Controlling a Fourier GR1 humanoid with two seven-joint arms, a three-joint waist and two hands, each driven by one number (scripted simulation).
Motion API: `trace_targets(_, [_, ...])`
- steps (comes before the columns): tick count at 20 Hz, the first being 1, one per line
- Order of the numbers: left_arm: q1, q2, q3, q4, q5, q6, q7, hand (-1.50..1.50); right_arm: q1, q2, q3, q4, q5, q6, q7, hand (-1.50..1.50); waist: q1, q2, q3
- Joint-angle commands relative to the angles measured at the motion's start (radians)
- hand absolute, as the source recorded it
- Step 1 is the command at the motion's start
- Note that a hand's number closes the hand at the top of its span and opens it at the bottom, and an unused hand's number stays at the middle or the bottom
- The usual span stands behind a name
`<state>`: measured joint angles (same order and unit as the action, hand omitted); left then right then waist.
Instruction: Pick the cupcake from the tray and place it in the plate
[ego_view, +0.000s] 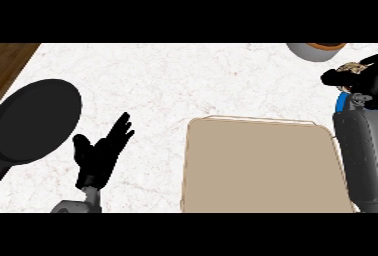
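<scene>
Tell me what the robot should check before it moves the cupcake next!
1. Right hand curled round the cupcake: ok.
2. Cupcake lifted off the tray: ok; it shows beyond the tray's far right corner.
3. Plate has room: cannot tell; the right arm hides most of it.
4. Cupcake over the plate: not ok; the plate lies at the right, by the right wrist.
5. Left hand out of the way: ok; it rests open between tray and black pan.
6. Bowl near the right hand: cannot tell how close.

A tan tray (262, 167) and black pan (37, 122) sit on a white, faintly veined counter (184, 80).
</scene>
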<state>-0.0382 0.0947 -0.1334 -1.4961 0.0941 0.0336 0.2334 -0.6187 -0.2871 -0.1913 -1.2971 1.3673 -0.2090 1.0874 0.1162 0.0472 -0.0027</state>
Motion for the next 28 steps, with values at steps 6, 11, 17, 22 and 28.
trace_targets(6, [-0.009, 0.007, -0.005, 0.029, -0.004, -0.01, 0.021, 0.0, -0.164, 0.031, -0.146, 0.095, 0.351, -0.249, 0.31, 1.5, 0.018, 0.003, 0.003])
trace_targets(11, [0.011, 0.005, 0.0, 0.029, -0.004, -0.003, 0.017, 0.0, -0.143, 0.051, -0.244, 0.099, 0.5, -0.355, 0.333, 1.5, -0.017, -0.007, 0.005])
trace_targets(17, [0.033, 0.005, 0.026, 0.045, 0.002, 0.01, -0.002, 0.0, -0.066, 0.099, -0.347, 0.111, 0.686, -0.448, 0.353, 1.5, -0.058, -0.02, 0.004])
trace_targets(22, [0.038, -0.004, 0.026, 0.045, -0.002, 0.021, 0.005, 0.0, -0.027, 0.075, -0.487, 0.159, 0.693, -0.569, 0.301, 1.5, -0.076, -0.023, 0.006])
trace_targets(28, [0.028, 0.028, 0.072, 0.072, 0.039, -0.023, -0.012, 0.0, 0.002, 0.091, -0.608, 0.217, 0.696, -0.714, 0.235, 1.5, -0.085, -0.026, 0.005])
